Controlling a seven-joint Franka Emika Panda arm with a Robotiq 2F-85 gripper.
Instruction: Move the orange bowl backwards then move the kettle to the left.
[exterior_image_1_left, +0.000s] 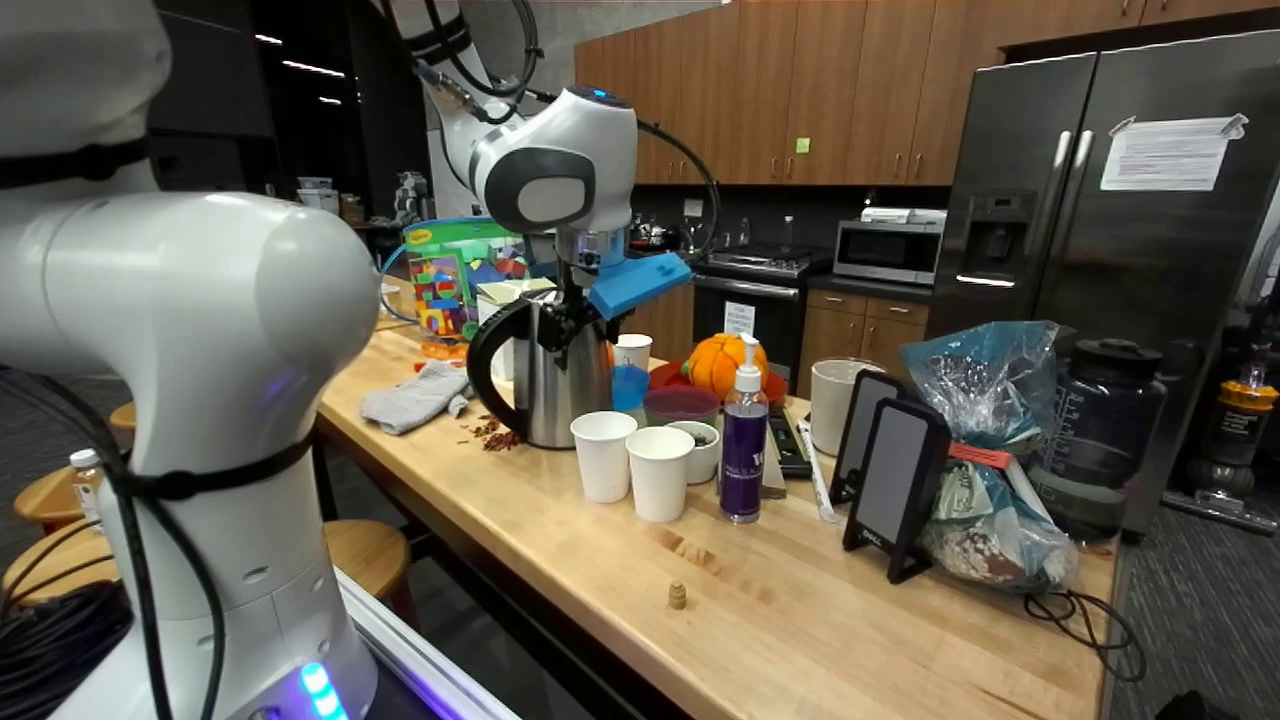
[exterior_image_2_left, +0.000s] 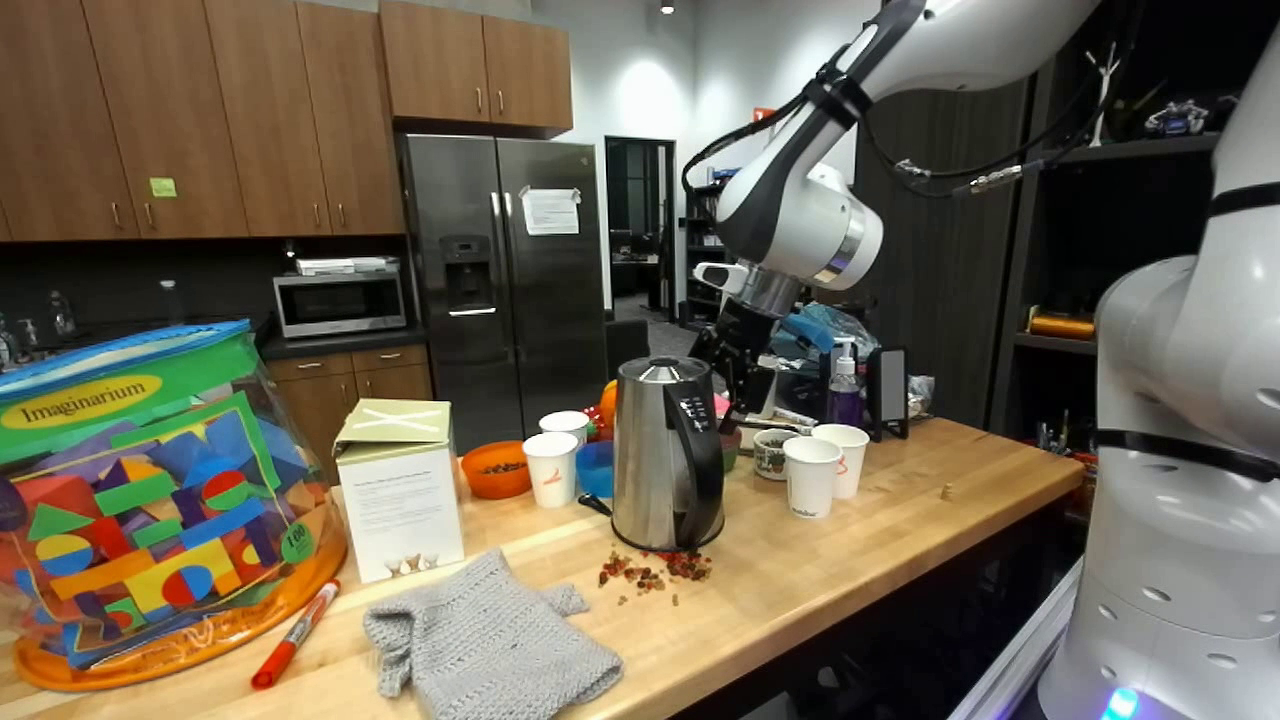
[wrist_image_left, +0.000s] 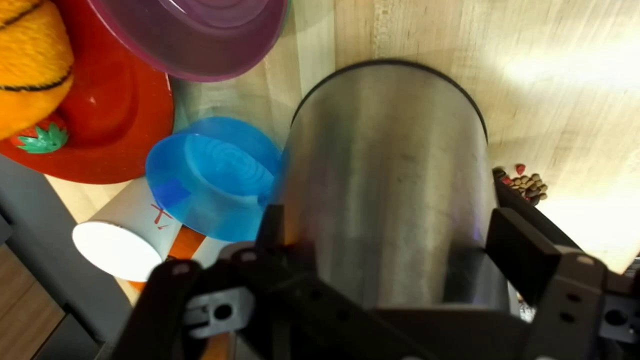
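End effector (wrist_image_left: 392, 234), kettle (exterior_image_2_left: 645, 455) just beside

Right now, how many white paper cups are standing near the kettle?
4. In an exterior view, one cup and another cup stand picture-left of the kettle; a third cup and a fourth cup stand picture-right. More may be hidden behind the kettle.

I see on surface (exterior_image_2_left: 760, 590): grey knitted cloth (exterior_image_2_left: 500, 640), scattered red and brown bits (exterior_image_2_left: 645, 575) nearby, red marker (exterior_image_2_left: 297, 635) just beside Imaginarium block bag (exterior_image_2_left: 195, 375). Purple pump bottle (exterior_image_1_left: 742, 460) upright between two white paper cups (exterior_image_1_left: 659, 475) and Dell speaker (exterior_image_1_left: 895, 480). I look down on plush pumpkin (wrist_image_left: 32, 65) on red plate (wrist_image_left: 120, 150), blue bowl (wrist_image_left: 210, 210) and purple bowl (wrist_image_left: 210, 55) near it. Refrigerator (exterior_image_1_left: 1130, 280) stands behind.
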